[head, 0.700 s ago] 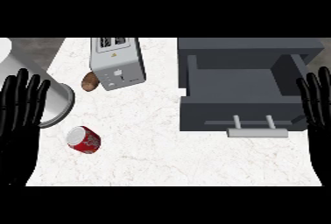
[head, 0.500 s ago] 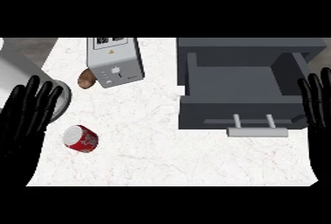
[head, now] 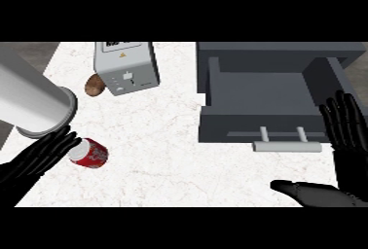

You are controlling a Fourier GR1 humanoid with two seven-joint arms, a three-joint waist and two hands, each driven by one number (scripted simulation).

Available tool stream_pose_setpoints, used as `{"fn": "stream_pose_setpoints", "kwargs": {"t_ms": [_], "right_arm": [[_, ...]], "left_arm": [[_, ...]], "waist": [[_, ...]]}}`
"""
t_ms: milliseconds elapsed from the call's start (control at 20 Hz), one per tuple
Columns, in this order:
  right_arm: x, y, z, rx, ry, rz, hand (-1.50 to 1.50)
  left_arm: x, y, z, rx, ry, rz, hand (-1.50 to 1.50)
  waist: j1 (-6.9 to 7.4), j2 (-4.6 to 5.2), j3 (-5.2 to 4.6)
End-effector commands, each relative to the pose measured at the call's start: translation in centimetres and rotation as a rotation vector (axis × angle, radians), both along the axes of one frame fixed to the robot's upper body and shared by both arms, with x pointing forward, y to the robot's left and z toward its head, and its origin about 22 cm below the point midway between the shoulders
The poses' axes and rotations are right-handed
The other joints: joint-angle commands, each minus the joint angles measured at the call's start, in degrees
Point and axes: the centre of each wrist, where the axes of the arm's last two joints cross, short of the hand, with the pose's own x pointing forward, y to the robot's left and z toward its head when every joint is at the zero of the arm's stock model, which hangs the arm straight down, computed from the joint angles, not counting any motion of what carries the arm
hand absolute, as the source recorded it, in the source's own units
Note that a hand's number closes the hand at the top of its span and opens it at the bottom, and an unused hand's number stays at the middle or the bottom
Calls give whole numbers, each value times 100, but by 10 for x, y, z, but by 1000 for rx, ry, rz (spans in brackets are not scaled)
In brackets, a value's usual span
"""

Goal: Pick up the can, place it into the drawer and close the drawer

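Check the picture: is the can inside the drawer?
No, the can lies on the counter beside the left hand, apart from the open drawer.

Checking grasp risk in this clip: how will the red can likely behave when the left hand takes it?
The can is round-bodied, so a sideways nudge from the left hand, open beside it, could tip or roll it. Its smooth curved wall may slip between fingers. It looks small and rigid, so it is probably light.

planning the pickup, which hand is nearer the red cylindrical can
Left. The left hand sits right beside the red cylindrical can, on its left, fingers straight. The right hand is far off to the can's right, by the open grey drawer's front.
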Motion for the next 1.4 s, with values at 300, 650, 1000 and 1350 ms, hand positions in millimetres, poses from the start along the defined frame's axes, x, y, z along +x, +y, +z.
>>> {"fn": "stream_pose_setpoints", "kwargs": {"t_ms": [300, 650, 1000, 1350], "right_arm": [[-27, -19, -14, 6, 51, -9, -150], [-18, -35, -20, 19, 57, -13, -150], [-37, -47, -19, -14, 46, -15, -150], [-47, -48, -32, -12, 61, -26, -150]], "left_arm": [[-7, 77, 6, -7, 83, -24, -150], [5, 86, 17, 9, 128, 23, -150], [33, 56, -23, 32, 149, 22, -150], [45, 66, -51, 24, 164, 32, -150]], "waist": [[-32, -3, 7], [-21, 2, 8], [-64, 4, 5], [-61, 4, 4]]}}
